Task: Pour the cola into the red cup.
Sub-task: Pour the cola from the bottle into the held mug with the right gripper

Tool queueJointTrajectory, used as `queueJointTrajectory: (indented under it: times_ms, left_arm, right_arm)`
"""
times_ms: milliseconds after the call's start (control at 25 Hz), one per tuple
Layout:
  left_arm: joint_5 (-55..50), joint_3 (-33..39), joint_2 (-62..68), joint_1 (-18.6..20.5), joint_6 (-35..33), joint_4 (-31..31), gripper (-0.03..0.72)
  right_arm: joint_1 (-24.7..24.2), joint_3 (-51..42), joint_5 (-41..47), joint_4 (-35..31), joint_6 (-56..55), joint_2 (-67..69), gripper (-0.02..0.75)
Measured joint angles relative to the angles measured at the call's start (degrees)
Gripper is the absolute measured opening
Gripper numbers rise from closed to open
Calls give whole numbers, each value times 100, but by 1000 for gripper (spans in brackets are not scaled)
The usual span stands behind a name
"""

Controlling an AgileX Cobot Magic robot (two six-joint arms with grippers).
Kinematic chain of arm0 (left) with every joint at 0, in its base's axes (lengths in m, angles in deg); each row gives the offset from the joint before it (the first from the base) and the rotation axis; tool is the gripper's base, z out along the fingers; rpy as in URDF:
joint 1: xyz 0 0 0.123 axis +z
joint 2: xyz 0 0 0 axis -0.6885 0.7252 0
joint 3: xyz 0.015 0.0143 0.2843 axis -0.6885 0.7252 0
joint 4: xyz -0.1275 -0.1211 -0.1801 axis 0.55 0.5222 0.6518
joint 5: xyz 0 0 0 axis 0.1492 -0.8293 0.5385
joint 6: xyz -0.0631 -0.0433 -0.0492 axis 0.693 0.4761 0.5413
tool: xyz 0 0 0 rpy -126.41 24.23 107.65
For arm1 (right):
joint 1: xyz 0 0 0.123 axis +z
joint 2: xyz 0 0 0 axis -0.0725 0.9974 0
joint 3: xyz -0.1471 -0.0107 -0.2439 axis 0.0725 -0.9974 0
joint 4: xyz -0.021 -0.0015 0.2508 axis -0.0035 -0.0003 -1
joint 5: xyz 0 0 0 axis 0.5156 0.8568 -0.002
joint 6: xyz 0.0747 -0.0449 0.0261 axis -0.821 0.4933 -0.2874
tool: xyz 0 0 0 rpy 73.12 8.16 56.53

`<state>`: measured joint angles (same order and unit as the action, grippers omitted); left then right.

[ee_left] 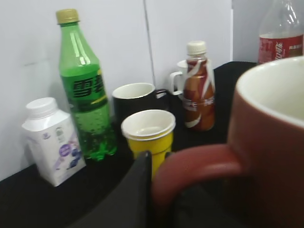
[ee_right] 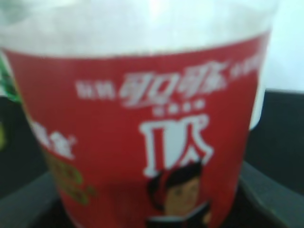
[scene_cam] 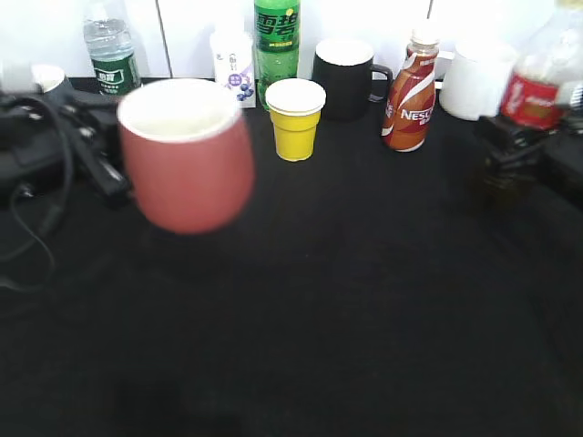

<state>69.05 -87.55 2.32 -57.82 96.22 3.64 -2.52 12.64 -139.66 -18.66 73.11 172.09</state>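
in the exterior view, the red cup point(scene_cam: 187, 155) is up in the air on the left, above the black tabletop point(scene_cam: 346, 300). it is blurry, stands upright, and is white inside. the left arm point(scene_cam: 55, 137) is dark and sits just beside the cup. the cola bottle point(scene_cam: 547, 68) is at the far right edge, with its red label showing. the right arm point(scene_cam: 524, 150) is dark and sits below it. along the back there is a water bottle point(scene_cam: 111, 50), a small white carton point(scene_cam: 232, 64), a green bottle point(scene_cam: 276, 45), a black mug point(scene_cam: 344, 77), a brown coffee bottle point(scene_cam: 410, 91) and a white mug point(scene_cam: 478, 77). a yellow cup point(scene_cam: 294, 118) stands in front of the green bottle.

in the left wrist view, the red cup point(ee_left: 266, 142) fills the right side. the left fingers point(ee_left: 137, 190) pinch its loop handle, and one dark finger presses on the handle from the left. behind it stand the green bottle point(ee_left: 85, 95), the white carton point(ee_left: 52, 140), the yellow cup point(ee_left: 148, 135), the black mug point(ee_left: 135, 99) and the brown coffee bottle point(ee_left: 198, 90). the cola bottle point(ee_left: 281, 33) shows at the top right.

in the right wrist view, the cola bottle point(ee_right: 142, 128) is very close and fills the frame. its red label has white writing. the dark right fingers point(ee_right: 266, 194) sit on both sides of it low down, pinching the bottle.
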Motion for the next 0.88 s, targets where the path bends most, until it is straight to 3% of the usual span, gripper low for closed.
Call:
queueJointTrajectory:
  times_ms: [80, 240, 400, 480, 880]
  left_arm:
    - [5, 0, -4, -362, 0, -11, 45]
    - [-48, -68, -4, -1114, 7, 173, 45]
    - [-637, -658, 2, -1789, 24, 186, 45]
    - [-692, -960, 189, -2017, 27, 186, 45]
    - [-946, -1828, 999, -2193, 27, 163, 45]
  right_arm:
    - [0, -245, 0, 364, 0, -606, 490]
    - [0, -287, 381, 1811, 6, -1763, 490]
    - [0, -287, 695, 1981, 134, -2422, 490]
    - [0, -235, 695, 2064, 904, -2515, 490]
    - [0, 22, 695, 2159, 4205, -2515, 490]
